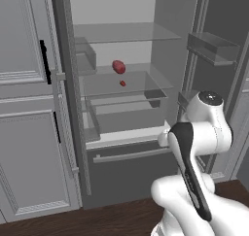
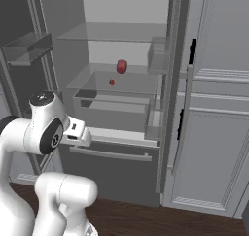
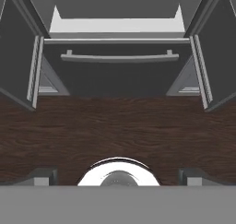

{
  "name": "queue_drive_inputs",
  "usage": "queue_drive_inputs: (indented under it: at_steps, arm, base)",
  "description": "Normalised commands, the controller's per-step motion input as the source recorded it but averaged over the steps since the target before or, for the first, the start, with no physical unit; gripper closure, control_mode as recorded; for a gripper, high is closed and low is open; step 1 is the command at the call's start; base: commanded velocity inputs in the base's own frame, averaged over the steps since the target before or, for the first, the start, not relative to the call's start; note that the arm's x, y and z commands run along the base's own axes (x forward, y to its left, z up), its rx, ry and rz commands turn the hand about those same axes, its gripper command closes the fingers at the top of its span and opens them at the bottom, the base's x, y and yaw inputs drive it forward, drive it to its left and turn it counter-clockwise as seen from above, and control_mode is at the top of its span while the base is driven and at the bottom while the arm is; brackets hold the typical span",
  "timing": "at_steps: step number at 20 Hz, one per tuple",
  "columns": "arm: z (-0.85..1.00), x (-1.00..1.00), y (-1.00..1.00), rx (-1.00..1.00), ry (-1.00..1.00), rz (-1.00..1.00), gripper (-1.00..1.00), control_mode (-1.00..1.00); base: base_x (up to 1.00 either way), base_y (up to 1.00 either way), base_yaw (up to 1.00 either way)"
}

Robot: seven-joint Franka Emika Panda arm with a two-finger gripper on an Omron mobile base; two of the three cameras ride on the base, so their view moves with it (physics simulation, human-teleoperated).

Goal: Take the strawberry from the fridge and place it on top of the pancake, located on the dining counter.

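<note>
Fridge (image 1: 131, 181) stands with 2 doors open, 1 strawberry (image 1: 118, 66) at 12 o'clock on its glass shelf (image 1: 146, 82). Gripper (image 3: 118, 174) points down at the floor (image 3: 118, 126), jaws spread wide and empty.

We see the fridge (image 1: 127, 174) standing with both doors swung wide, dark grey outside, pale inside, its bottom drawer shut. The strawberry (image 1: 118, 66), small and red, sits on a middle glass shelf toward the front.

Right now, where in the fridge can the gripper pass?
Fridge doors stand open. Top shelf is bare. Middle shelf holds two red fruits left of centre; its right half is free. Door bins crowd the sides.
</note>
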Motion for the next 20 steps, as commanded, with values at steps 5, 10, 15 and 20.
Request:
queue_drive_inputs:
  at_steps: [5,10,15,20]
  arm:
    - [-0.14,-0.01,0.00,-0.05,-0.05,0.00,-1.00,-1.00]
    - [0.00,0.00,0.00,0.00,0.00,0.00,-1.00,-1.00]
    - [0.00,0.11,0.00,0.00,0.00,0.00,-1.00,-1.00]
    - [0.00,0.00,0.00,0.00,0.00,0.00,-1.00,1.00]
  base:
    - [0.00,0.00,0.00]
    - [0.00,0.00,0.00]
    - [0.00,0.00,0.00]
    - [0.69,0.01,0.00]
